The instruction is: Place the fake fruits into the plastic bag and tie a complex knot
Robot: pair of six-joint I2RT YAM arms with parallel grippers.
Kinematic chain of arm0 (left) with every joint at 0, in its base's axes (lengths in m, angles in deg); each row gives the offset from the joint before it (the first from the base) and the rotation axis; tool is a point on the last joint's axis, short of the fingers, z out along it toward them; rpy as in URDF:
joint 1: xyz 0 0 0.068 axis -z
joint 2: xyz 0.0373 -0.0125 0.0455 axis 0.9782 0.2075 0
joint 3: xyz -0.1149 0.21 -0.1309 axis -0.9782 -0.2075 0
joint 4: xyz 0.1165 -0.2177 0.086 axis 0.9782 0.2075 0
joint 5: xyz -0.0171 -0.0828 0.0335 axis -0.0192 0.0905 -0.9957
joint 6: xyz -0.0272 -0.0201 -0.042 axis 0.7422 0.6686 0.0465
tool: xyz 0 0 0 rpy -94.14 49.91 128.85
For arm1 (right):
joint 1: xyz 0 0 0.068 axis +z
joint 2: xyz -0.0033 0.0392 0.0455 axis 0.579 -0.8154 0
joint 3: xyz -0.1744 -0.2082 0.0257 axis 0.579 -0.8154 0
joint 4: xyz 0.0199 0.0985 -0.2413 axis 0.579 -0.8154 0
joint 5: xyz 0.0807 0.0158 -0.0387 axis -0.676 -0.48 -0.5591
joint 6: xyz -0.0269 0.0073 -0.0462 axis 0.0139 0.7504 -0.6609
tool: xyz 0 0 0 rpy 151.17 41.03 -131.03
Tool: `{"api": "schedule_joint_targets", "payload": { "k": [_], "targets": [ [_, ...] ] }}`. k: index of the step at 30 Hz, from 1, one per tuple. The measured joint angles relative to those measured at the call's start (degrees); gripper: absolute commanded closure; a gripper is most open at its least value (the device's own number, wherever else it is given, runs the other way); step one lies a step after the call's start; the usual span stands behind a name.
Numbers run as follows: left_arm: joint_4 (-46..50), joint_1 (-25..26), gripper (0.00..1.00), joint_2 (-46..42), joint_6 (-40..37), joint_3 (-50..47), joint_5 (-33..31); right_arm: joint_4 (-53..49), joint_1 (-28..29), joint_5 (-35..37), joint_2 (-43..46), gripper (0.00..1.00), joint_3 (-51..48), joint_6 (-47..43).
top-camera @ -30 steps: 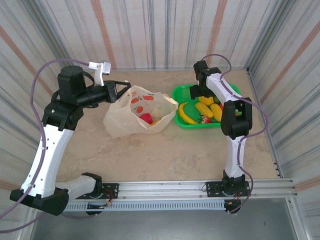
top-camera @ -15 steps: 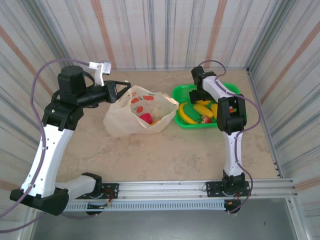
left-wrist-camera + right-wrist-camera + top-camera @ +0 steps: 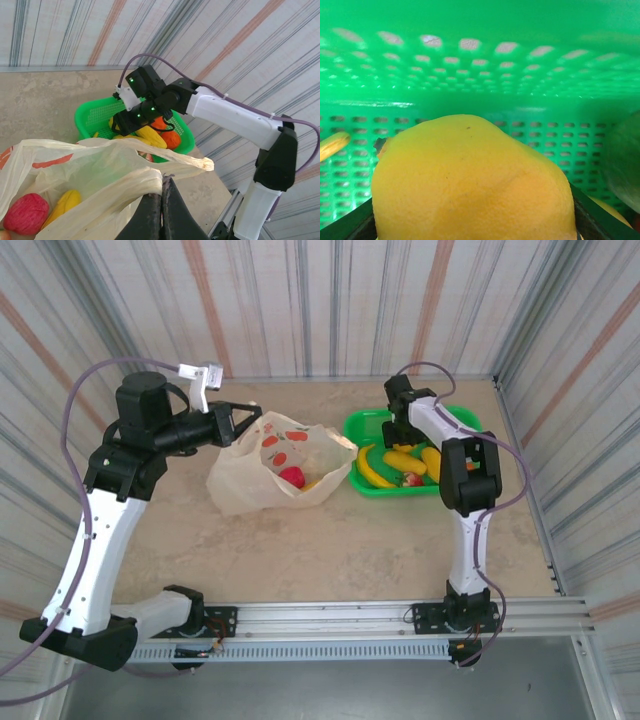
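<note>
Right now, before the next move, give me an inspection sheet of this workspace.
Surface: beige stone-patterned tabletop, flat.
Job's things: pale-yellow translucent plastic bag open and untied, holding a round red fruit and a small yellow fruit; a curved yellow banana and other fruits lie in the green perforated plastic basket.
Clutter: nothing seen.
Grippers: left gripper shut on the bag's rim; right gripper down in the basket, fingers flanking a large yellow mango-like fruit, grip unclear.
Cables: purple cable arches over each arm.
Surroundings: striped corrugated walls; metal rail along the near edge.
</note>
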Motion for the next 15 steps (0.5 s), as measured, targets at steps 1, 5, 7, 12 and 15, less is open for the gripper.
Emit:
{"api": "schedule_joint_targets", "payload": {
  "k": [1,5,7,12,15],
  "targets": [
    [0.0,0.0,1.00,0.0,0.0,0.0,-0.1,0.0,0.2,0.0,1.2,0.51,-0.4,0.0],
    [0.2,0.0,1.00,0.0,-0.5,0.0,-0.5,0.0,1.0,0.0,9.0,0.51,-2.3,0.3],
    [0.5,0.0,1.00,0.0,-0.6,0.3,-0.8,-0.4,1.8,-0.2,13.6,0.51,-3.1,0.9],
    [1.1,0.0,1.00,0.0,-0.9,1.2,-1.1,-3.1,6.1,-1.5,25.5,0.51,-1.5,1.8],
    [1.3,0.3,1.00,0.0,-0.9,1.4,-1.3,-5.1,9.7,-4.4,30.8,0.51,3.9,3.3]
  ]
}}
